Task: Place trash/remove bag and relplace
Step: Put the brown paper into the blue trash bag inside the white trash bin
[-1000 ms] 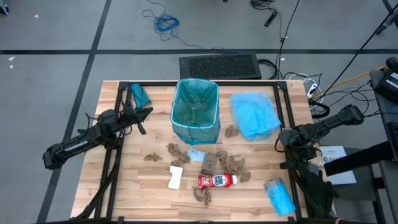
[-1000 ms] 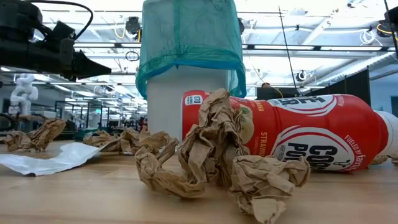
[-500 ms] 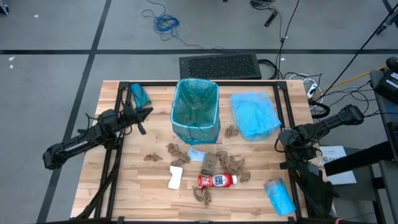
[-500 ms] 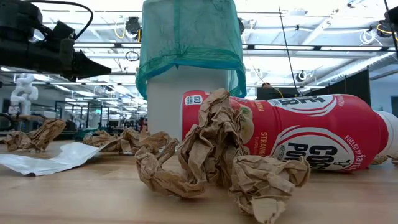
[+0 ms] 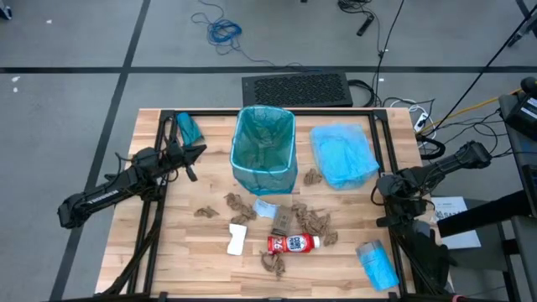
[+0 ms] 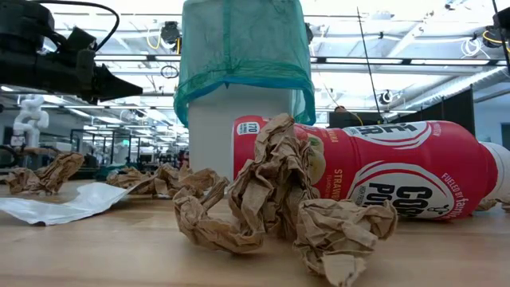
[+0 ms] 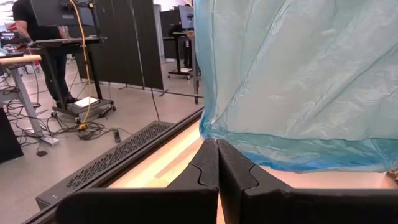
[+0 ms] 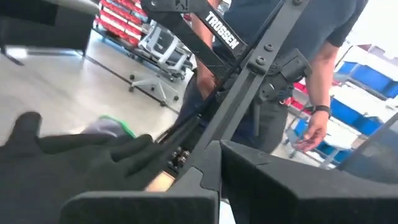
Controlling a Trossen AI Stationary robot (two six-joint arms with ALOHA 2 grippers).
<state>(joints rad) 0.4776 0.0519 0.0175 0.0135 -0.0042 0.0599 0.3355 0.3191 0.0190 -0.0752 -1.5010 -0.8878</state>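
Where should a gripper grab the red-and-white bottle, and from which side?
Grip the bottle across its middle, coming straight down. It lies on its side, long axis left-right, so fingers should close front-to-back. Brown wads crowd the far side; the near side looks clearer.

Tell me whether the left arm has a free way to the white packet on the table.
Probably yes. The left gripper waits shut beside the lined bin, and the white packet lies in the open nearer the front edge; only a couple of paper wads sit near the path.
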